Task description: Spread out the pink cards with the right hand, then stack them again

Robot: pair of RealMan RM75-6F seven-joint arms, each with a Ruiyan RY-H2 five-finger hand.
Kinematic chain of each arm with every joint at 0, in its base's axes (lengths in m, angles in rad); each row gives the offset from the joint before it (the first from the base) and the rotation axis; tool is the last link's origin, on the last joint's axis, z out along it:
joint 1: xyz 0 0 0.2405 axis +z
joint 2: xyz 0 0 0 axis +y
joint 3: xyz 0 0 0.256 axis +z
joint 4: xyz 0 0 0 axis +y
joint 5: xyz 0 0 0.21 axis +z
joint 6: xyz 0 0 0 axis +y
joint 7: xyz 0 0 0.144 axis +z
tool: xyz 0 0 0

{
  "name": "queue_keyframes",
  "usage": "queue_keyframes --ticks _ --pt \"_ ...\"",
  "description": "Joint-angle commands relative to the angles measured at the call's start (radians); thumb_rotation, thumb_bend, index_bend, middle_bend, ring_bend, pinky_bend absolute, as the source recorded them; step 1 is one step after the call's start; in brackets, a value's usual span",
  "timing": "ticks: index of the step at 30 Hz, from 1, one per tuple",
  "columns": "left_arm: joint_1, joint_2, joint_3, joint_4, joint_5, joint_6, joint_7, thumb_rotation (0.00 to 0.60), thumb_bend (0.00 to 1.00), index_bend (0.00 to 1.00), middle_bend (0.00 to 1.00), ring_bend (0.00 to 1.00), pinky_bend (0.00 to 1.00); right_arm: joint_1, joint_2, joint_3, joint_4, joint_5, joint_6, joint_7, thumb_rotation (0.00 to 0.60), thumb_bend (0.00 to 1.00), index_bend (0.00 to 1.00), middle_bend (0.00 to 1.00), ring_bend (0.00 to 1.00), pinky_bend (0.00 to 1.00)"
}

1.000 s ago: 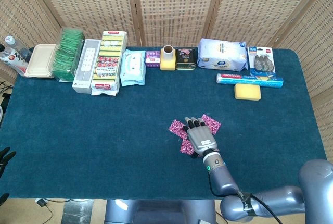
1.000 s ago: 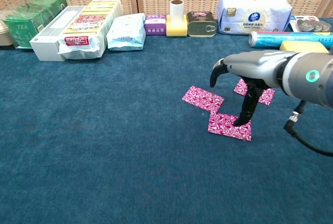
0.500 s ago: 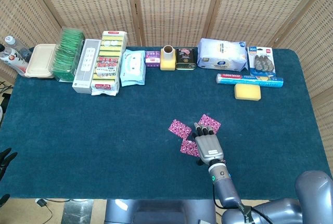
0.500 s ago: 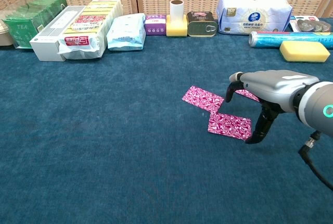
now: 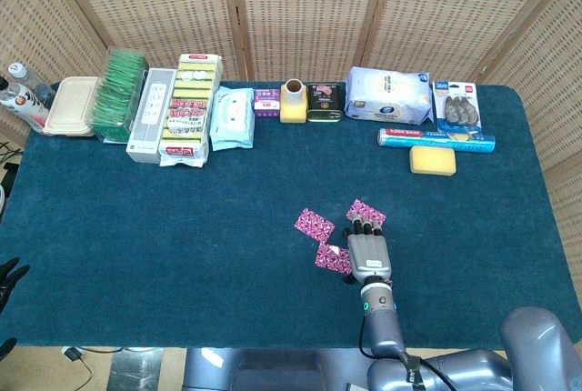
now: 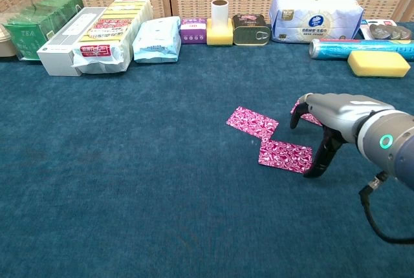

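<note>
Three pink patterned cards lie spread apart on the blue cloth. The left card (image 5: 316,224) (image 6: 251,122) and the near card (image 5: 332,259) (image 6: 284,156) show fully. My right hand (image 5: 369,247) (image 6: 326,127) partly covers the far right card (image 5: 367,213) (image 6: 306,116). The hand arches over the cloth, holding nothing. Its thumb reaches down just beside the near card's right edge, and its fingers hang above the far right card. A few dark fingers of my left hand (image 5: 8,274) show at the lower left edge, off the table.
Along the table's back edge stand tea boxes (image 6: 35,24), a white box (image 6: 68,40), snack packs (image 6: 110,32), wipes (image 6: 157,37), a yellow roll holder (image 6: 220,26), a tin (image 6: 251,30), a tissue pack (image 6: 315,17), a foil roll (image 6: 359,46) and a yellow sponge (image 6: 378,63).
My right hand slid off the near card, moving right and toward me; its thumb now stands beside that card's right edge. The cards have stayed where they were.
</note>
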Motion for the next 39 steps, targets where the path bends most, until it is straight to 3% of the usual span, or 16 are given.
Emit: queue_keyframes --ticks 1,13,28,39 --pt "0.000 0.000 0.000 -0.001 0.000 0.000 0.001 0.600 0.12 0.00 0.00 0.00 0.01 -0.008 -0.009 0.002 0.005 -0.006 0.000 -0.005 0.600 0.00 0.25 0.00 0.00 0.01" --pt "0.000 0.000 -0.001 -0.001 -0.004 -0.001 -0.001 0.600 0.12 0.00 0.00 0.00 0.01 -0.038 -0.045 0.019 0.045 -0.036 -0.031 -0.012 0.600 0.02 0.28 0.01 0.00 0.01" --pt "-0.004 0.002 -0.002 -0.004 -0.010 -0.009 -0.003 0.600 0.12 0.00 0.00 0.00 0.01 -0.058 -0.075 0.072 0.108 -0.032 -0.065 -0.007 0.600 0.24 0.35 0.04 0.00 0.01" --pt "-0.004 0.001 -0.001 -0.004 -0.008 -0.008 -0.001 0.600 0.12 0.00 0.00 0.00 0.01 -0.081 -0.076 0.068 0.106 -0.066 -0.069 -0.003 0.600 0.27 0.40 0.05 0.00 0.02"
